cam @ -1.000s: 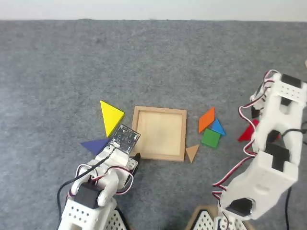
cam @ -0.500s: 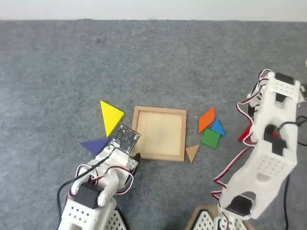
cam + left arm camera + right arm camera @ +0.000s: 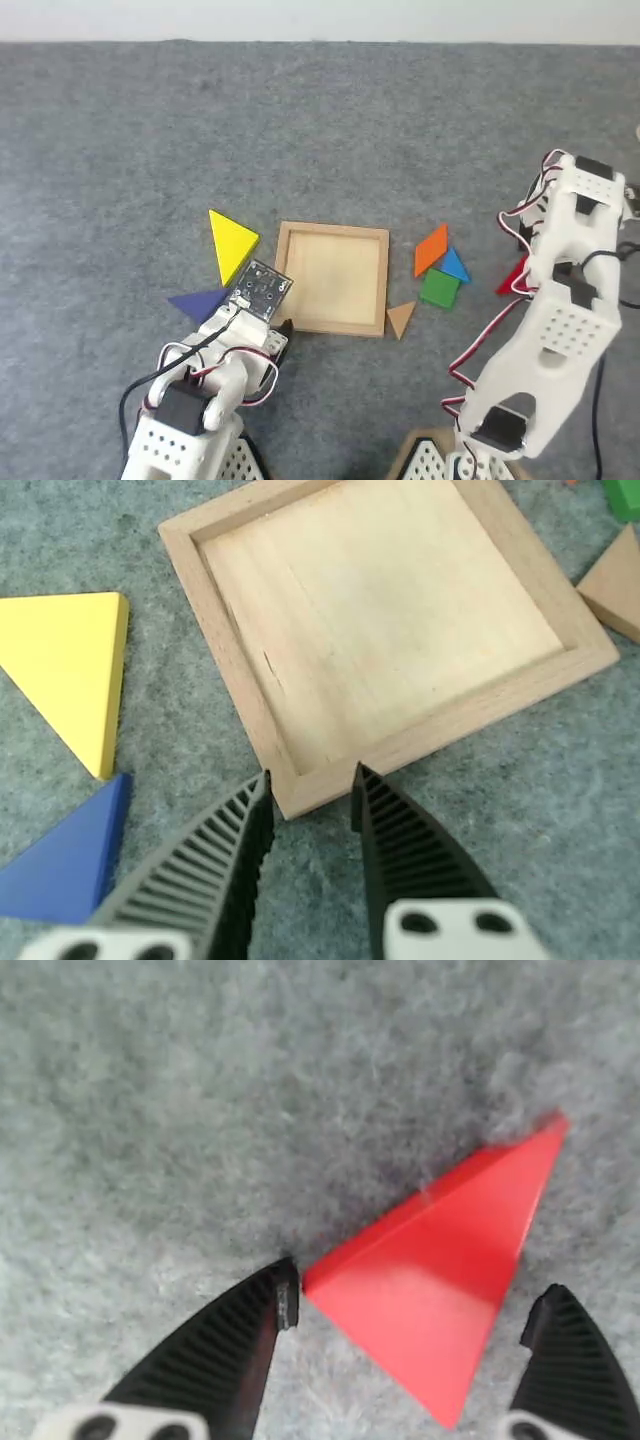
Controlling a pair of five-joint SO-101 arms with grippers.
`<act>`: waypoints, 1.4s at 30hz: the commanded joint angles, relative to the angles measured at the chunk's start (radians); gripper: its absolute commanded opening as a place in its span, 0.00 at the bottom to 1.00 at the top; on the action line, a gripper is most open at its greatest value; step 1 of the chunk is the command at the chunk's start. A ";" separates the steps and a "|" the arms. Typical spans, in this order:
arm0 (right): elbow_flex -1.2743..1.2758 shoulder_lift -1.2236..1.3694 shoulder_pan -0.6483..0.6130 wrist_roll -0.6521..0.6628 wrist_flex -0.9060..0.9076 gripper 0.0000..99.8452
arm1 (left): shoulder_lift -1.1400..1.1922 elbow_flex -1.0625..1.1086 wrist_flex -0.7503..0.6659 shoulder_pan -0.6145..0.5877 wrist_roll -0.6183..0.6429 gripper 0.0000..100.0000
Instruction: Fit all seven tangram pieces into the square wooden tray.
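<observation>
Grey felt (image 3: 300,120) underfoot. Tray (image 3: 333,228) mid-table. Left gripper (image 3: 311,775) narrowly parted, tips at tray's near corner. Right gripper (image 3: 415,1295) spread wide, straddling red triangle (image 3: 440,1260) flat on felt, well right of tray. Yellow triangle (image 3: 232,245), blue triangle (image 3: 202,302) just left of tray.

Tray: square light-wood tray (image 3: 390,630)
Gripper: black-fingered left gripper (image 3: 311,778), parted, at the tray's corner
Beside tray: flat yellow triangle (image 3: 70,670), blue triangle (image 3: 65,865)

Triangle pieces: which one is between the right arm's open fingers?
The red triangle. It alone lies flat between the right gripper's open fingers, away from the square wooden tray.
</observation>
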 commanded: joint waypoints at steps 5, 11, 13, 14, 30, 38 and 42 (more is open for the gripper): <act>-0.040 -0.010 0.012 -0.009 -0.008 0.22 | -0.020 -0.007 0.000 -0.003 0.005 0.13; -0.046 -0.015 0.044 -0.012 -0.007 0.21 | -0.020 -0.007 0.000 -0.003 0.005 0.13; -0.072 -0.015 0.068 -0.012 0.005 0.21 | -0.020 -0.007 0.000 -0.003 0.005 0.13; -0.084 -0.015 0.082 -0.012 0.016 0.21 | -0.020 -0.007 0.000 -0.003 0.005 0.13; -0.293 -0.013 0.064 0.037 0.257 0.23 | -0.020 -0.007 0.000 -0.003 0.005 0.13; -0.328 0.074 0.116 -0.144 0.170 0.35 | -0.020 -0.007 0.000 -0.003 0.005 0.13; -0.336 0.147 0.062 -0.146 0.151 0.35 | -0.020 -0.007 0.000 -0.003 0.005 0.13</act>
